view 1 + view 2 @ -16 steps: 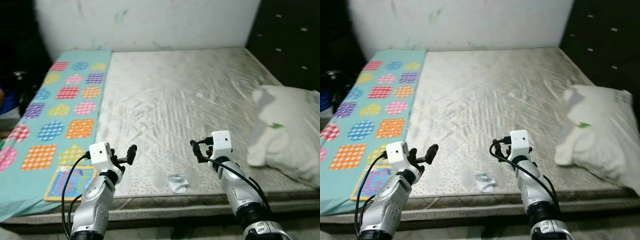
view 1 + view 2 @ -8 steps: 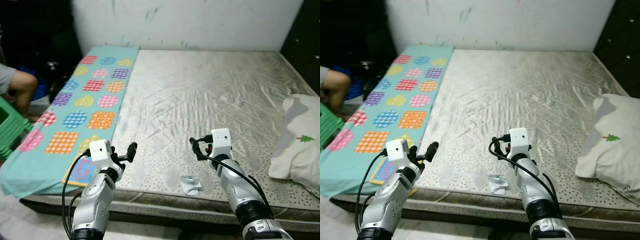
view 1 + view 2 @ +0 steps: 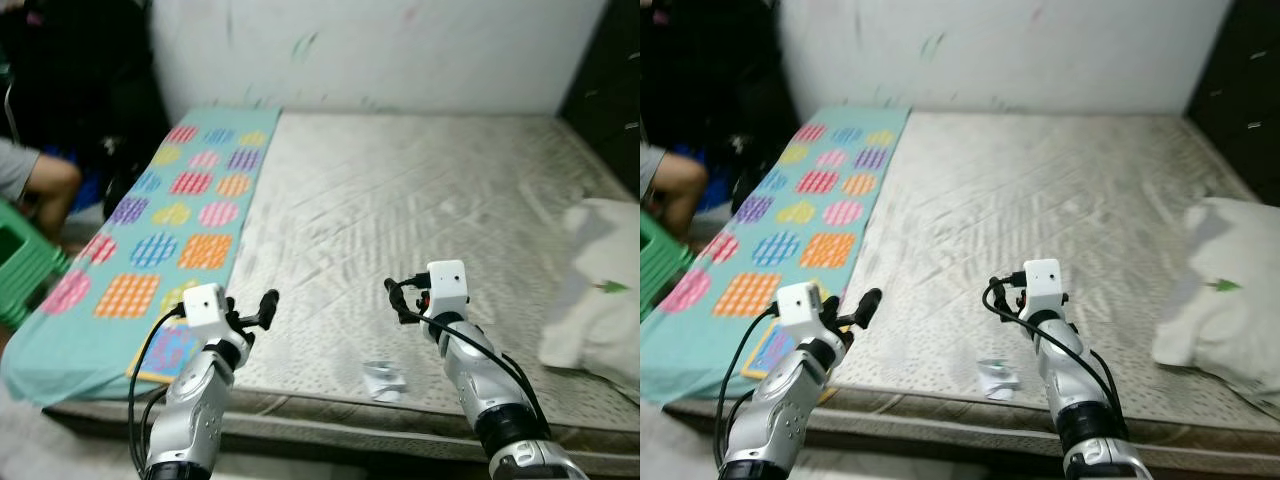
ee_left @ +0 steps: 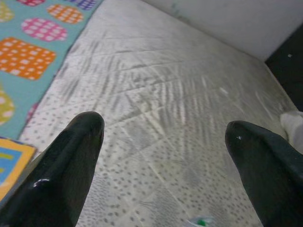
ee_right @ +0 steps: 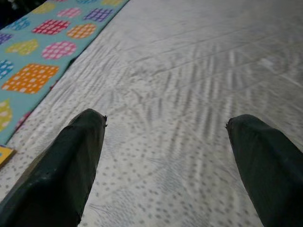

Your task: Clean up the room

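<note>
Camera shifted; wrapper (image 3: 384, 379) stays near mattress (image 3: 420, 200) edge; both jaws wide, empty.

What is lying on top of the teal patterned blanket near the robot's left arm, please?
A flat, colourful book lies on the teal blanket at the near edge of the mattress. The left arm hides part of its cover.

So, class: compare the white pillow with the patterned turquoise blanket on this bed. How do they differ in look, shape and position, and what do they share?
1. The pillow is plain white with one small green mark; the blanket is turquoise with many coloured patches.
2. The pillow is puffy and rumpled; the blanket lies flat and long.
3. The pillow sits at the robot's right edge of the mattress; the blanket runs along the left edge.

Both rest on the same bare mattress.
</note>
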`<state>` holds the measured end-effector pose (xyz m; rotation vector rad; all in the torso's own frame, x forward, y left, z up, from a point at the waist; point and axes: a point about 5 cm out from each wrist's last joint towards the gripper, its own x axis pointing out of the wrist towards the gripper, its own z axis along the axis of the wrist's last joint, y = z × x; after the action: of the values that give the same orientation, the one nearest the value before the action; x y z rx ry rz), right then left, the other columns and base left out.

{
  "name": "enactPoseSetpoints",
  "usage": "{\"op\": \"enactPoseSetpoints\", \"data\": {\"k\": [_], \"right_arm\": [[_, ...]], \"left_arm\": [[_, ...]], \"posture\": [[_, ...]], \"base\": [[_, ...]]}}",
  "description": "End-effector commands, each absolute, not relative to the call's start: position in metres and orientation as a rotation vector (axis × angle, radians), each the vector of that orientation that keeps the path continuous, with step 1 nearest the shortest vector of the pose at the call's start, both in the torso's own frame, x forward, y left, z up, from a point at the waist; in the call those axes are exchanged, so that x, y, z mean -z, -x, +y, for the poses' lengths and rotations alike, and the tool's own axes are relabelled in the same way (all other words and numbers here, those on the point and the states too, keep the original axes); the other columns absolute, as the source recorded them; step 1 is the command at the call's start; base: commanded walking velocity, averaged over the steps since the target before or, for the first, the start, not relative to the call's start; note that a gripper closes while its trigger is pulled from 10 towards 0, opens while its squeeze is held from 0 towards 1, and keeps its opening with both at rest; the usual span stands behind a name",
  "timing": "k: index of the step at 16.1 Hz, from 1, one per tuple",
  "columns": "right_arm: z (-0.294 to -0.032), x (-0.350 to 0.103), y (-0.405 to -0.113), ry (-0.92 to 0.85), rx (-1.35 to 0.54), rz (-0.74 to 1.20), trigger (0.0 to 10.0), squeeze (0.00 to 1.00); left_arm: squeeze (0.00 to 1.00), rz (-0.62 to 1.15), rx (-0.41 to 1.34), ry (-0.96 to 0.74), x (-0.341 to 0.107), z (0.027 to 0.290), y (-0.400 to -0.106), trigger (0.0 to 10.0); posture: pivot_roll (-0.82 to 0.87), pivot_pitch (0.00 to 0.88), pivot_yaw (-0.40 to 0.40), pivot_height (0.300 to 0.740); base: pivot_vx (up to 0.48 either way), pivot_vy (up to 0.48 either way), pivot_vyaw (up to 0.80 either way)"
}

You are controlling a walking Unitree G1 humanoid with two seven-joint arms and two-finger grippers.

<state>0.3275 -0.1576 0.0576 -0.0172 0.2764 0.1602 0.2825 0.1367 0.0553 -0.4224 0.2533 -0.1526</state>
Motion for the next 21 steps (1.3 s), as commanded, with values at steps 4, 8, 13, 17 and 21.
{"op": "enactPoseSetpoints", "data": {"k": [4,8,13,17,21], "right_arm": [[-0.1558,-0.0569,-0.3281,0.018,-0.156,0.281,10.0,0.00],[-0.1569,-0.0557,-0.3278,0.021,-0.152,0.287,10.0,0.00],[-0.1580,-0.0541,-0.3274,0.021,-0.151,0.296,10.0,0.00],[-0.1579,-0.0558,-0.3299,0.016,-0.149,0.291,10.0,0.00],[-0.1593,-0.0567,-0.3315,0.024,-0.146,0.292,10.0,0.00]], "left_arm": [[0.00,0.251,0.144,0.409,-0.0570,0.1403,-0.2839,10.0],[0.00,0.276,0.133,0.396,-0.0536,0.1404,-0.2835,10.0],[0.00,0.280,0.125,0.399,-0.0526,0.1412,-0.2831,10.0],[0.00,0.290,0.119,0.396,-0.0510,0.1413,-0.2831,10.0],[0.00,0.296,0.116,0.400,-0.0504,0.1405,-0.2833,10.0]], "posture": [[-0.09,0.000,0.049,0.740],[-0.09,0.000,0.049,0.740],[-0.09,0.000,0.050,0.740],[-0.08,0.000,0.049,0.740],[-0.08,0.000,0.045,0.740]], "base": [[0.264,0.000,0.00],[0.000,0.000,0.00],[0.000,0.000,-0.08],[0.000,0.000,-0.60],[0.000,0.000,0.00]]}}
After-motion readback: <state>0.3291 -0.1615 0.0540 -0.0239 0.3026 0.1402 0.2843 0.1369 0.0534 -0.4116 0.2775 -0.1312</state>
